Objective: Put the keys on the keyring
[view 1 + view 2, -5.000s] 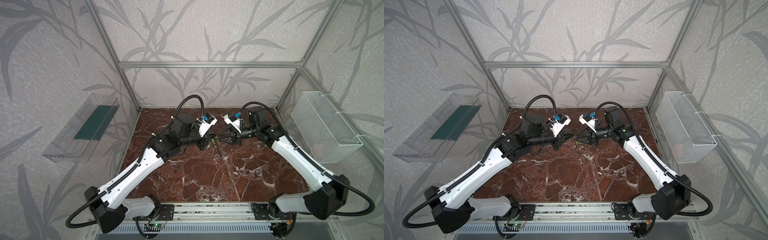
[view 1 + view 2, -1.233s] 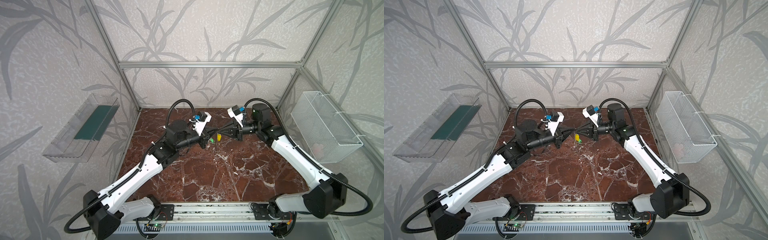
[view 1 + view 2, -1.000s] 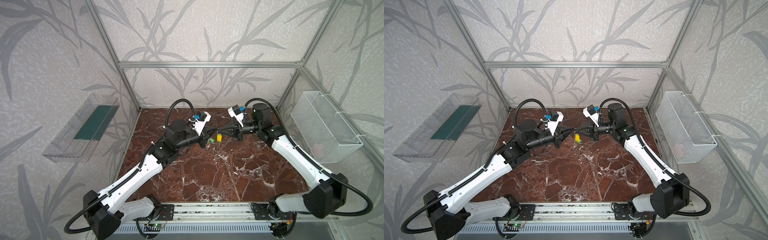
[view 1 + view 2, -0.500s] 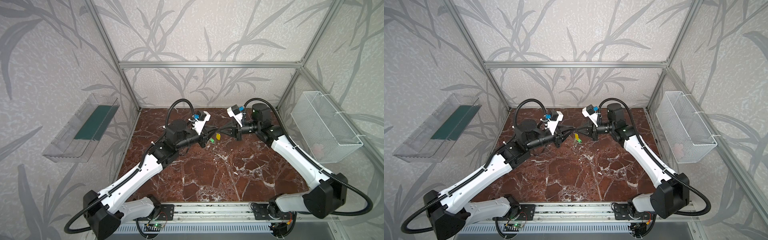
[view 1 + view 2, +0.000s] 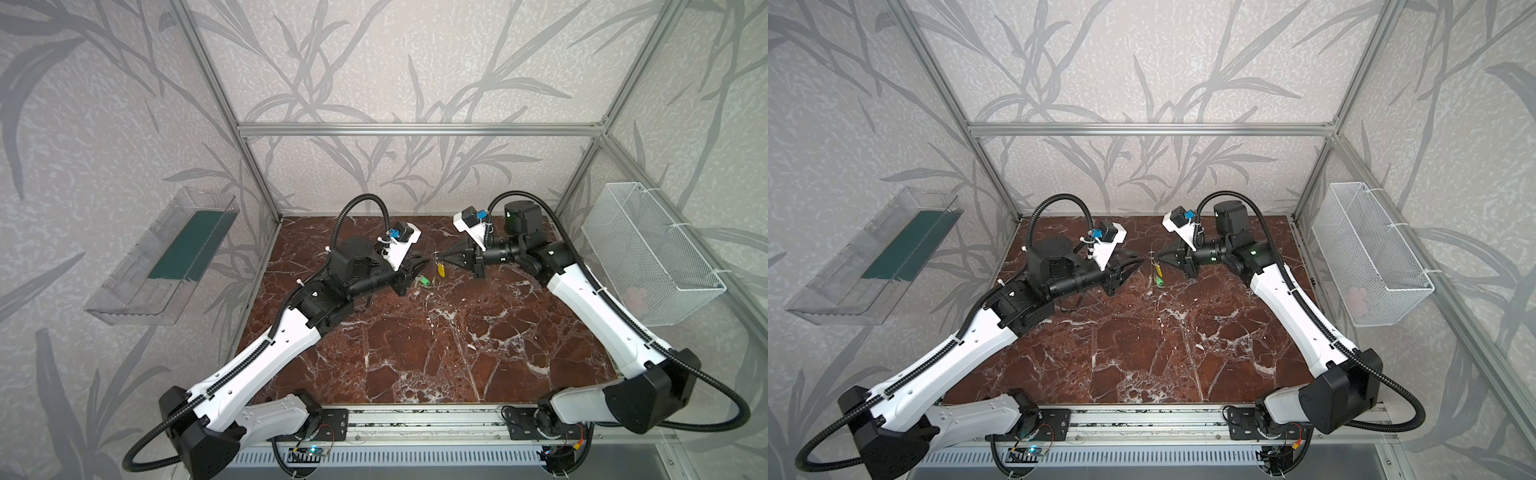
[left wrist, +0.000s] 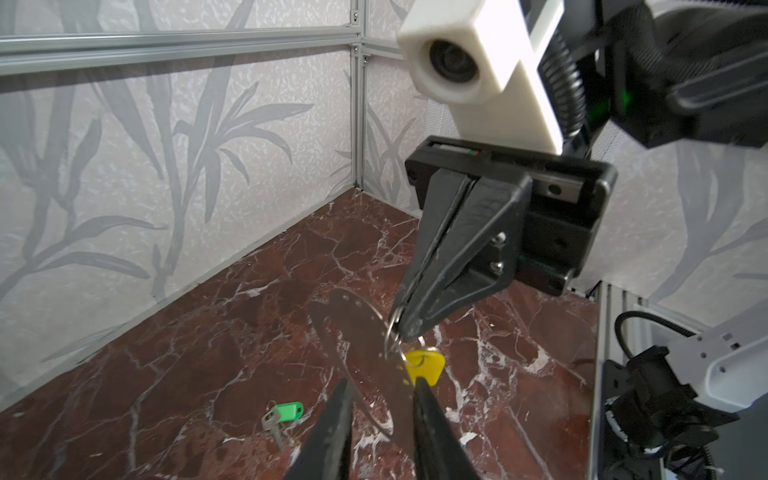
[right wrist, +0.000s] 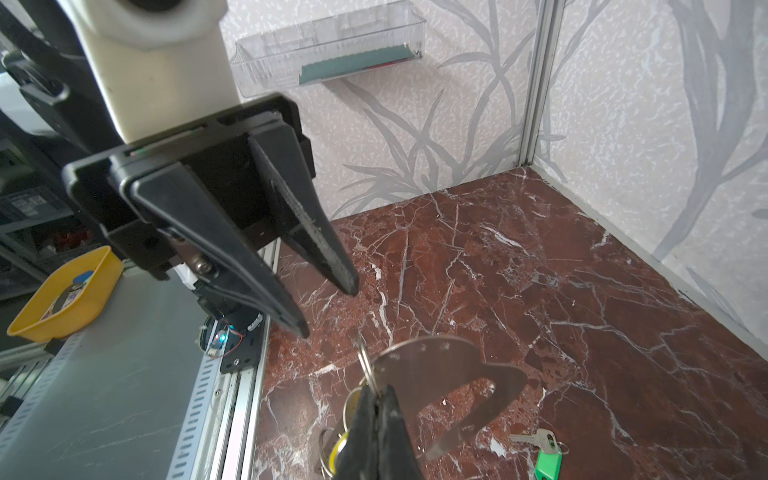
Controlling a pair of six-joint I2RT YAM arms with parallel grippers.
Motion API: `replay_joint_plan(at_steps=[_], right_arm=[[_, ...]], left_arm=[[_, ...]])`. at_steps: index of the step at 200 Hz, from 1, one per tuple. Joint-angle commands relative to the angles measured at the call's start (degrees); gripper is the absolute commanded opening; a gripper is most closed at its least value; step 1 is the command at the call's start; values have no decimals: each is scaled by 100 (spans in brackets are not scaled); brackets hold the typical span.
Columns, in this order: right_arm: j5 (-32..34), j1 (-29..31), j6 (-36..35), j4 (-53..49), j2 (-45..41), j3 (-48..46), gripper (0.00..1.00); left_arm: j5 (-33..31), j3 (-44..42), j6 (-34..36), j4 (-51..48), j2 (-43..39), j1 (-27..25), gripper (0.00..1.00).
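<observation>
Setting: red-brown marble worktop (image 5: 415, 353) in a metal-framed booth with leaf-print walls (image 5: 395, 62).
Hard to see: in both top views the keyring (image 7: 432, 361) is only a thin edge-on sliver between the two arms. The key on the yellow tag (image 6: 424, 370) is hidden behind the plate and the right jaws, so only the tag shows clearly.
Left jaws: parted a little and empty, with the tips just beside the keyring's holed edge and not touching it.
Right jaws: pinched shut on the wire ring (image 6: 392, 332) threaded through that edge — keyring and yellow tag hang from it, above the worktop.
Keyring's lie: flat face turned toward the right arm, rounded holed end up at the jaws. The long axis slants down, with the narrow end pointing at the worktop.
Other key: lies flat on the worktop with its green tag (image 6: 289, 411) — below the keyring, apart from both arms.
</observation>
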Motion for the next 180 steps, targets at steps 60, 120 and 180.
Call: replay_joint_plan(at_steps=[60,120,180], right_arm=[[-73,42,-1177,-1626,318,857,0],[-163,42,-1199,-1618,292,864,0],[-253,42,-1142,-1527,301,849,0]], left_arm=[[223,2452,1182,-2649,787,-121,30],[291,3805,969,-4040,1786,-277,30],[79,3833,871,-3996,2011,-489,28]])
